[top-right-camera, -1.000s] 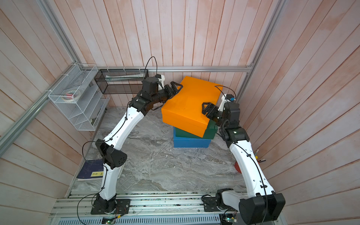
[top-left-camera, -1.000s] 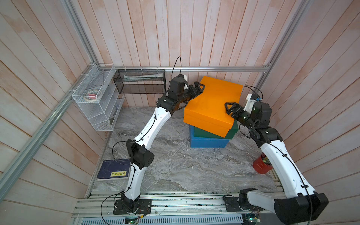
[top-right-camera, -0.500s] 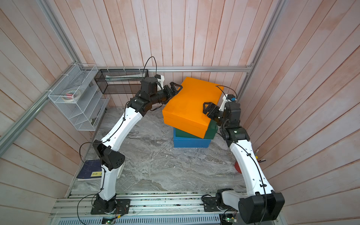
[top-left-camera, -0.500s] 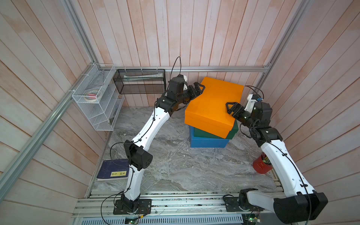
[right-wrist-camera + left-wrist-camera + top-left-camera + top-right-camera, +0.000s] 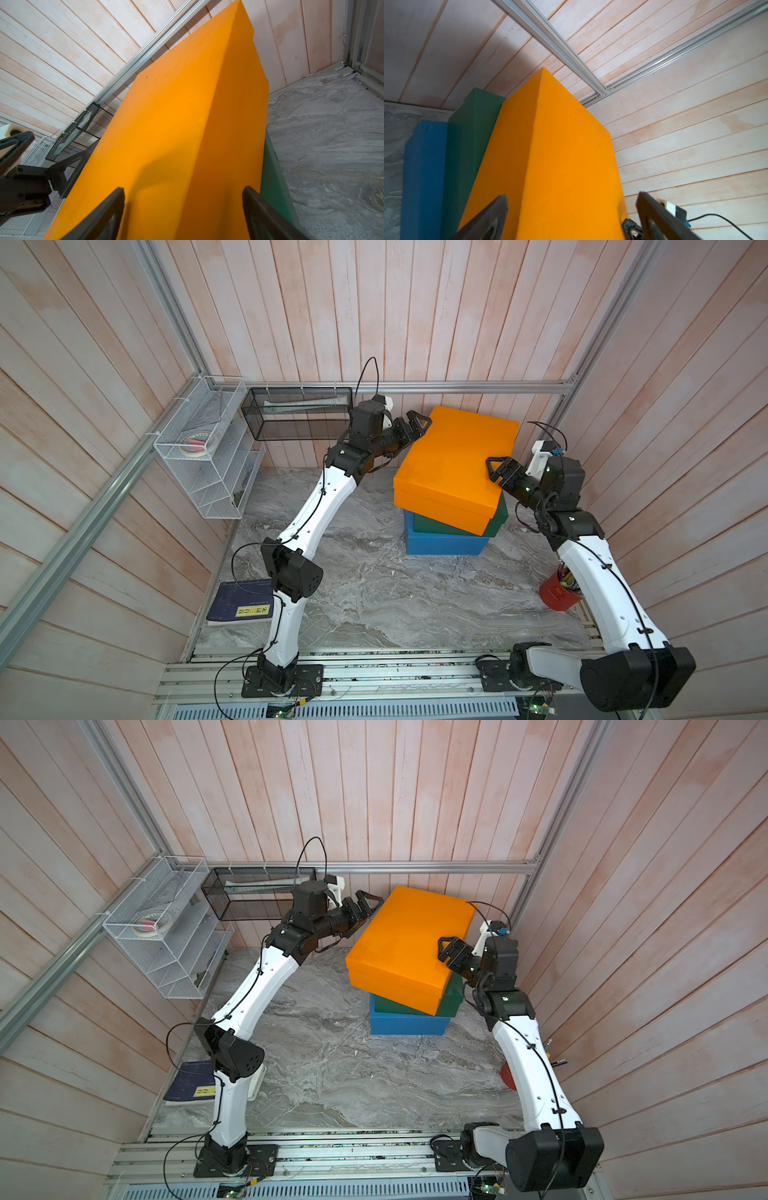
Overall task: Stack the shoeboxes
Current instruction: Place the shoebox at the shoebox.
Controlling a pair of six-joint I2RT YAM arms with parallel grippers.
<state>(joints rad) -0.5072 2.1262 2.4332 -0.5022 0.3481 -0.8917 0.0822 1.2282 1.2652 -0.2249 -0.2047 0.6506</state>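
Orange shoebox [image 5: 453, 464] has barely shifted in the last second. It sits skewed atop the green shoebox [image 5: 430, 526], with the blue shoebox [image 5: 444, 545] lowest, on the tabletop [image 5: 374, 593] right of centre. Left elbow moved frame-left. Left tool [image 5: 420, 426] is spread wide at the box's upper-left corner, right tool [image 5: 496, 472] wide astride its right edge. Black mesh basket [image 5: 257, 423] holds a pale strip [image 5: 307, 404].

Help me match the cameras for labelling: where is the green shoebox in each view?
Top view: green shoebox, right of centre, between orange shoebox and blue shoebox.
Top view: green shoebox, same spot.
Left wrist: green shoebox between blue and orange.
Right wrist: green shoebox, thin strip beside orange.
Shared landmark: the orange shoebox.
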